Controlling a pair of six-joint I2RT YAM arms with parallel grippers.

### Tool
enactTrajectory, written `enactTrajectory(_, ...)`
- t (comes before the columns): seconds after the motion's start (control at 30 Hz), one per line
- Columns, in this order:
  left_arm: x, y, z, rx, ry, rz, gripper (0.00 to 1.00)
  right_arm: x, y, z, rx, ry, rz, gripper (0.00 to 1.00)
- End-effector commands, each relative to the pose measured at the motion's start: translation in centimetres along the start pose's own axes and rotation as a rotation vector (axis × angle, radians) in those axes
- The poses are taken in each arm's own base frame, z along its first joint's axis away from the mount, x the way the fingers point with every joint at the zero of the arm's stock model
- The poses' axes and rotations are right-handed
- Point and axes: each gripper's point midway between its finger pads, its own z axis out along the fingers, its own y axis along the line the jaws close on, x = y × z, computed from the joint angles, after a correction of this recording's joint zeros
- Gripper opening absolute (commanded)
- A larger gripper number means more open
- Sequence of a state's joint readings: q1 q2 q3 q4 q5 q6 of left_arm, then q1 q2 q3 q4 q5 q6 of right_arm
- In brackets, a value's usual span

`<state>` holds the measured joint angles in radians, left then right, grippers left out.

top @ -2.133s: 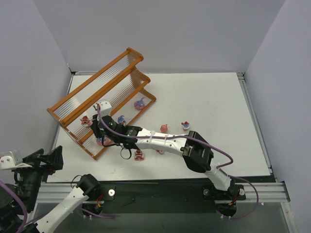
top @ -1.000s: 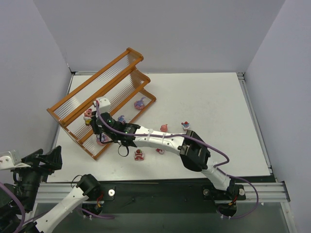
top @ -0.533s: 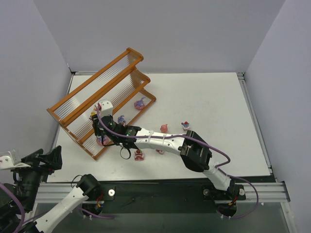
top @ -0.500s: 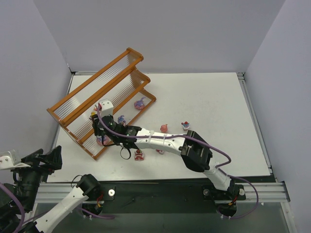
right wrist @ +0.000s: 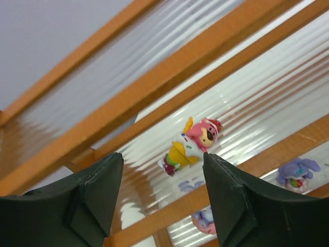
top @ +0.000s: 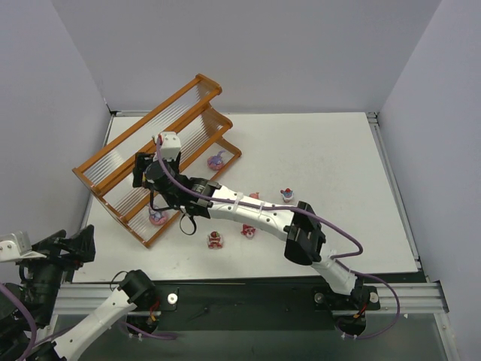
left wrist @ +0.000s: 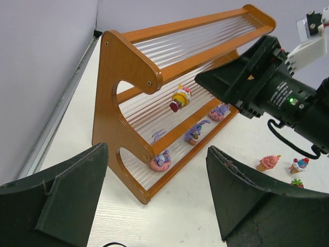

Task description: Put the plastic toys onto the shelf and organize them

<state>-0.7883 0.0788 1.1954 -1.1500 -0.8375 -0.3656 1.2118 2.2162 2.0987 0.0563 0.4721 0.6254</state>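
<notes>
Top view: shelf (top: 161,143) sits at 10 o'clock on the white table (top: 323,150), its long axis running 8 to 2 o'clock. It has an orange-brown frame and three steps of clear ribbed slats. The right arm reaches across, with the right gripper (top: 140,171) over the middle tier. Can't tell its jaw state from here. Loose toys (top: 215,240) lie on the table at 5 o'clock of the shelf.

Left wrist view: left gripper (left wrist: 157,152) is spread wide with nothing in it, well apart from the shelf's near end. A pink-and-yellow figurine (left wrist: 180,98) lies tilted on the middle tier. The lower tier holds a pink donut (left wrist: 161,160), a purple bunny (left wrist: 196,132) and another purple toy (left wrist: 221,110). All are glossy plastic.

Right wrist view: the right gripper's jaws are released. The pink-and-yellow figurine lies between the two fingers, at 1 o'clock of the gap centre, touching neither. It rests tilted on the ribbed slats. The purple bunny is at 4 o'clock, one tier down.
</notes>
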Motion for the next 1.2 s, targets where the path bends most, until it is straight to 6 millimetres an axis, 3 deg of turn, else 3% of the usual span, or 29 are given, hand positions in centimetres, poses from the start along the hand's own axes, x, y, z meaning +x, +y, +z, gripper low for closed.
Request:
enactTrajectory(0.0,-0.5,0.4,0.0,-0.003,-0.017,-0.020,0.87,-0.8,-0.5,1.5,0.068,-0.024,0.046,0.64)
enactTrajectory(0.3,-0.9,1.1,-0.3,0.002,-0.026,-0.034,0.87,0.9,-2.0,3.0,0.120,-0.018,0.042,0.63)
enactTrajectory(0.9,-0.7,1.9,-0.3,-0.001,-0.021,-0.044,0.86,3.3,-2.5,6.1,0.068,-0.052,0.020,0.67)
enactTrajectory(1.17,-0.6,2.1,-0.3,-0.004,-0.023,-0.048,0.87,4.4,-2.5,6.6,0.063,-0.014,-0.057,0.60)
